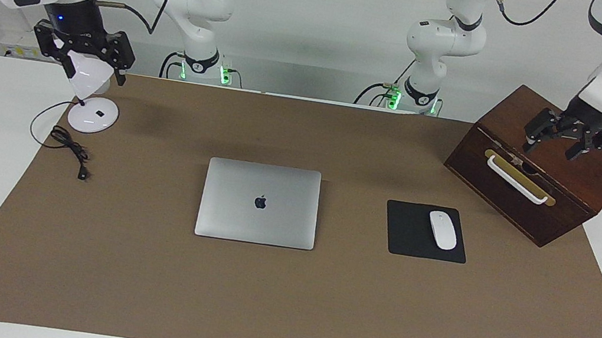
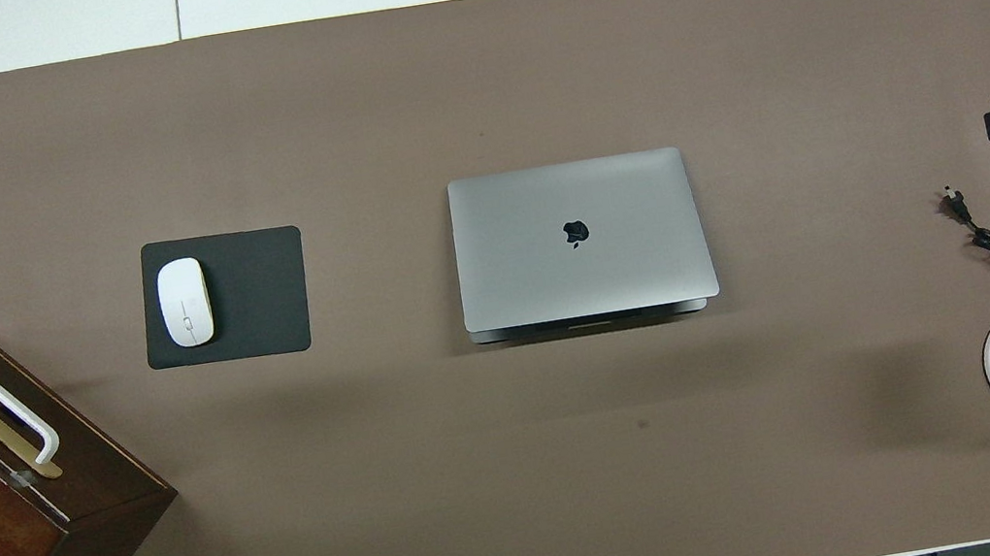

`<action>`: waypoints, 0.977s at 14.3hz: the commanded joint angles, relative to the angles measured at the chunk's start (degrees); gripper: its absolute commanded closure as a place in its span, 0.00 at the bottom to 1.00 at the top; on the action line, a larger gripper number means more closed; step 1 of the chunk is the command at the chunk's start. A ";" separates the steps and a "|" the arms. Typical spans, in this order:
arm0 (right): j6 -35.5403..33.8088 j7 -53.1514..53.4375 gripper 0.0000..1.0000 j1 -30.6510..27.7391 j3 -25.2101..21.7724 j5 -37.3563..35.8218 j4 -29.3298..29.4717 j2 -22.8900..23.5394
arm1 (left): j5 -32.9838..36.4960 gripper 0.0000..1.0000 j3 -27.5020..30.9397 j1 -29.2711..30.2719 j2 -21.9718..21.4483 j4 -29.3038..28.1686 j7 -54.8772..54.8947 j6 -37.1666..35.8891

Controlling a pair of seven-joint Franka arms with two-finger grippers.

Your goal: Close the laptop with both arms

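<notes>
The silver-grey laptop (image 1: 259,203) lies in the middle of the brown mat with its lid down flat and the dark apple logo facing up. It also shows in the overhead view (image 2: 579,238), where a thin strip of its base shows under the lid's edge nearer to the robots. My right gripper (image 1: 91,63) hangs open in the air over the desk lamp at the right arm's end of the table. My left gripper (image 1: 552,148) hangs open in the air over the wooden box at the left arm's end. Both are well apart from the laptop and hold nothing.
A white desk lamp (image 1: 92,114) with a black cable (image 1: 69,145) stands at the right arm's end. A black mouse pad (image 1: 416,234) with a white mouse (image 1: 442,230) lies beside the laptop. A dark wooden box (image 1: 539,169) with a white handle stands at the left arm's end.
</notes>
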 commanded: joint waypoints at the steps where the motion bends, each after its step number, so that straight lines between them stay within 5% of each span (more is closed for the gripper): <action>1: 0.53 -1.17 0.00 -0.81 0.49 -0.51 -0.14 -0.40 | 0.58 0.00 -0.19 0.23 0.17 0.81 -0.74 -1.28; 14: 0.09 0.84 0.00 -0.72 0.49 0.37 -0.05 -0.32 | 0.58 0.00 -0.19 0.32 0.08 0.72 -0.74 -1.36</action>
